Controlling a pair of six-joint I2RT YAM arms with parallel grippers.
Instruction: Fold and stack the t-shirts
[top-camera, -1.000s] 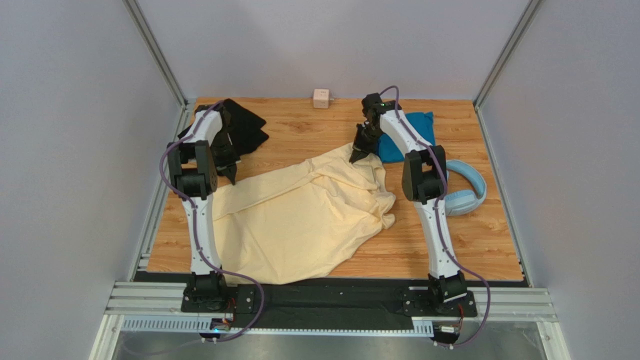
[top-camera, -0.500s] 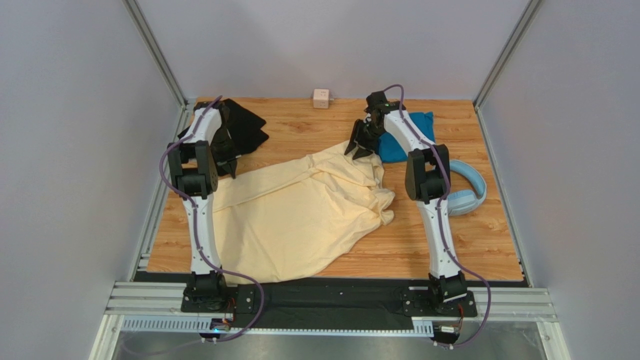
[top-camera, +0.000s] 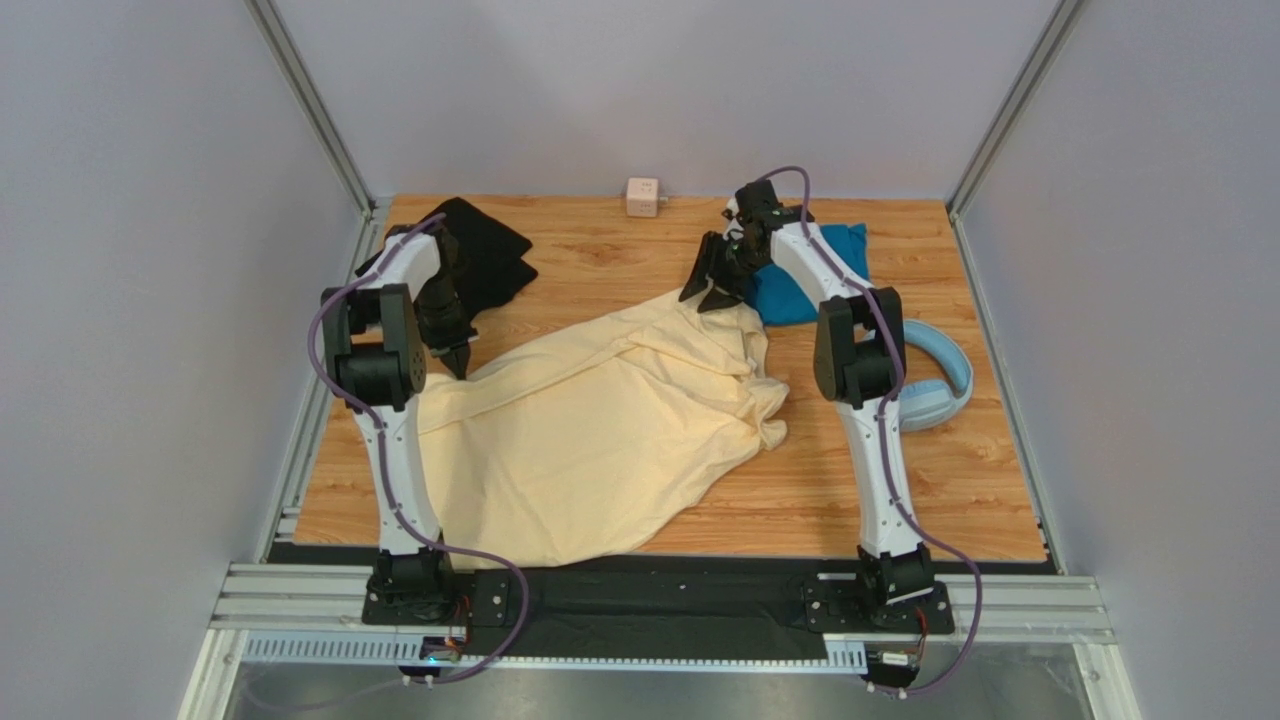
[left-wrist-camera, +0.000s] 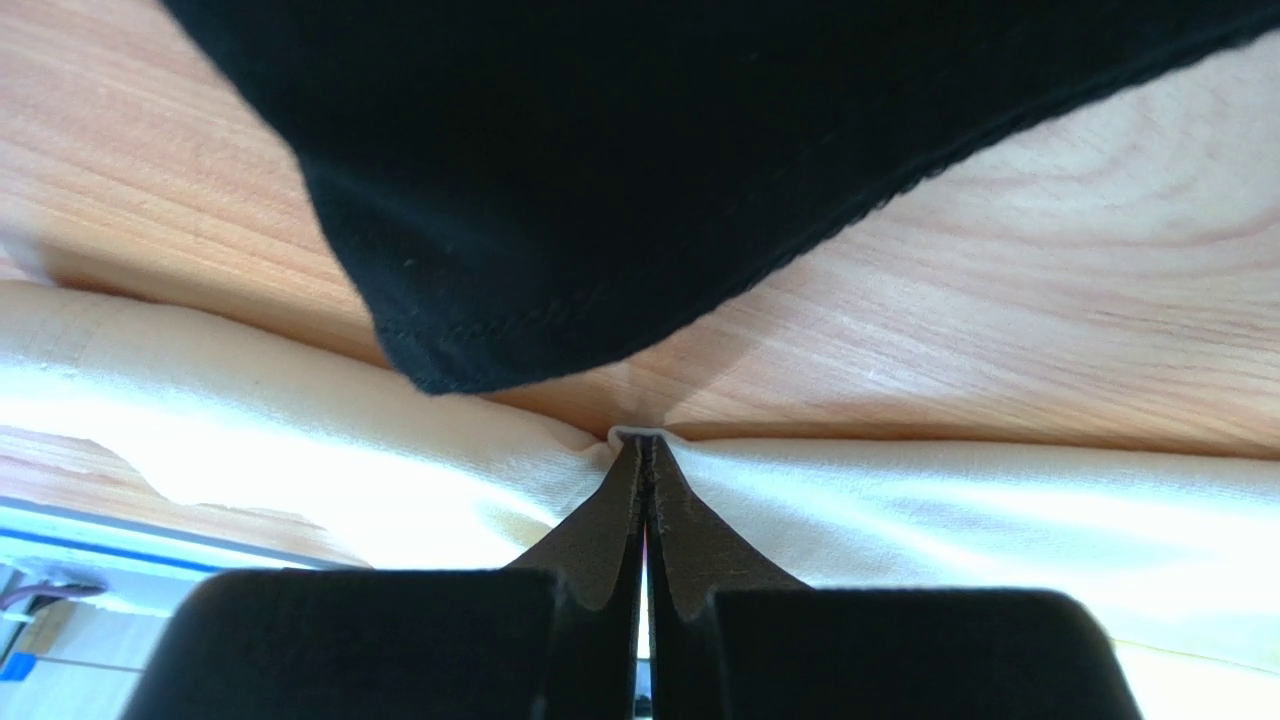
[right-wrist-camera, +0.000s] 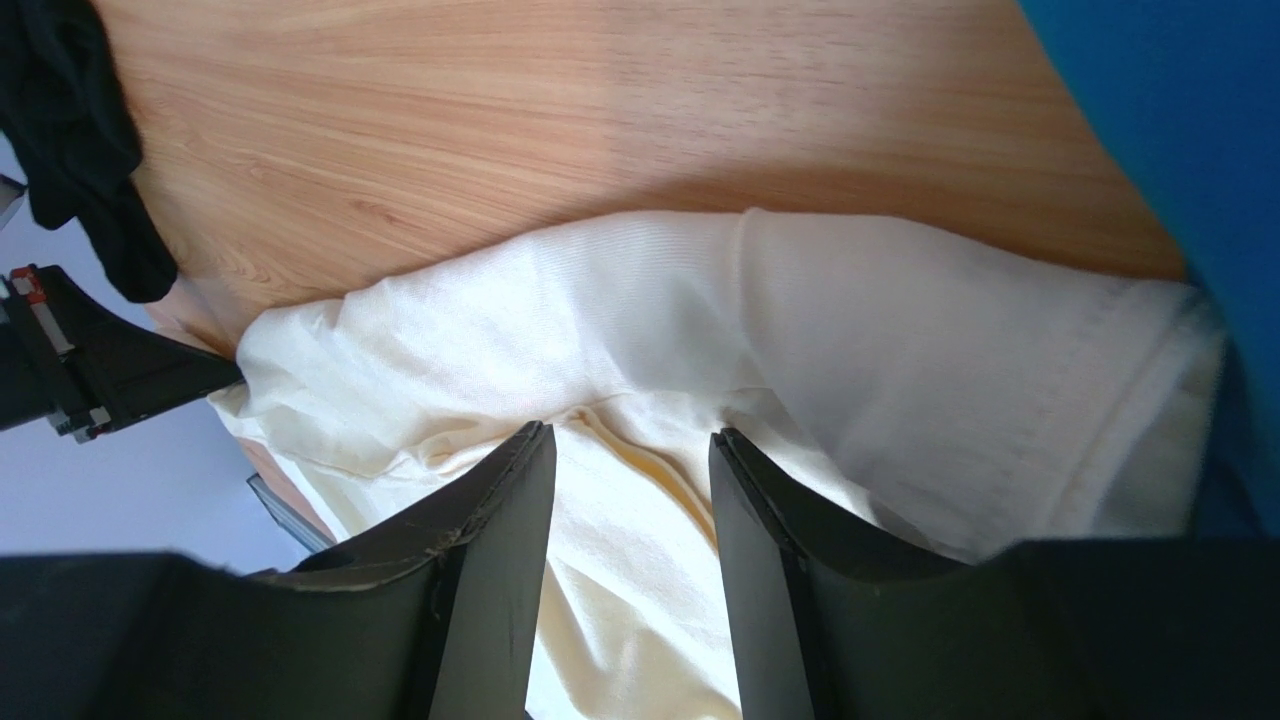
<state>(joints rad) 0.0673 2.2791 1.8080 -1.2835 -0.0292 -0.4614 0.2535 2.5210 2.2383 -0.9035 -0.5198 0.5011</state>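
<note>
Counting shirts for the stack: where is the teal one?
Top view: the teal shirt lies at the table's far right, beyond the headphones, beside the right gripper.

The right arm hides parts of the teal shirt and headphones beside the cream shirt. The black shirt beyond it runs off the top edge.

Left arm rises from its base toward 12 o'clock, with the wrist folded back. Left claw points down toward 5 o'clock, jaws pressed together on a pinch of cream t-shirt. Right arm reaches toward 11 o'clock. Right claw is angled toward 7 o'clock, jaws apart.
</note>
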